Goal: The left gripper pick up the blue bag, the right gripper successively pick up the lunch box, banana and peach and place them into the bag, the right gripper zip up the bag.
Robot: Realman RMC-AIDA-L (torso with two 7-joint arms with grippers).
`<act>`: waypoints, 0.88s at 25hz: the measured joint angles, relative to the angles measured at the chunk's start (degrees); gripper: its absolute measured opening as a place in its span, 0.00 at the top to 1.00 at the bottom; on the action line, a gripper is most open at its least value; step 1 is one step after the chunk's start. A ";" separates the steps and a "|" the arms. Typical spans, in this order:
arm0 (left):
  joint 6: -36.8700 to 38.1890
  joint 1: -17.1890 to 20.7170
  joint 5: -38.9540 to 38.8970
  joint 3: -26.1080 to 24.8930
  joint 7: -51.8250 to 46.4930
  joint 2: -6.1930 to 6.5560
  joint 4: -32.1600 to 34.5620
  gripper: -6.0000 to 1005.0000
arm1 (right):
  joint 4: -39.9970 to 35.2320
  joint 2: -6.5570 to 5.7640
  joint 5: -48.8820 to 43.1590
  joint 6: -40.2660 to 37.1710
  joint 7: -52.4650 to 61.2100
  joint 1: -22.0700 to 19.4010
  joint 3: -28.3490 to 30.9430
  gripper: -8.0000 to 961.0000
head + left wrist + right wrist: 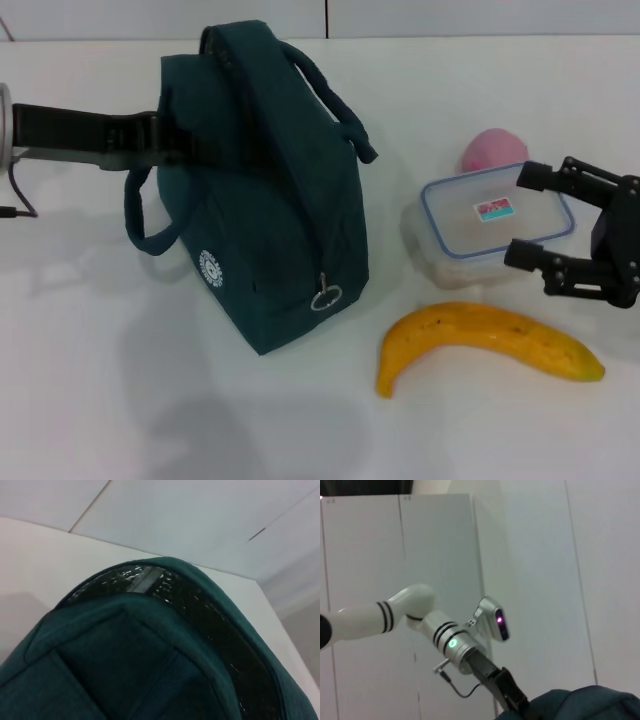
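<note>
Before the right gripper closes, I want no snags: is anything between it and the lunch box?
Nothing visible. The right gripper is open with its fingers reaching over the end of the lunch box. The peach sits behind the box; the banana lies in front.

Bright, even overhead light washes the white table (200,420), where the blue bag (270,220) casts a soft grey shadow toward seven o'clock, its foil lining (150,580) glinting in the left wrist view, whose close-up fabric looks slightly soft.
</note>
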 joint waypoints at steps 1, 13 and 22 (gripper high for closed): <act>-0.03 -0.13 -0.25 -0.49 -0.09 -0.19 -0.92 0.71 | 0.34 -0.03 0.10 0.01 0.00 -0.02 0.49 0.11; 0.73 -0.52 -4.18 -0.94 -1.97 0.54 -7.00 0.96 | 6.56 -0.28 0.19 11.57 10.84 -0.02 12.89 0.11; 1.50 -0.95 -4.28 -1.04 -2.88 -0.28 -6.96 0.96 | 16.38 -1.58 -0.37 27.88 21.93 1.23 19.71 0.11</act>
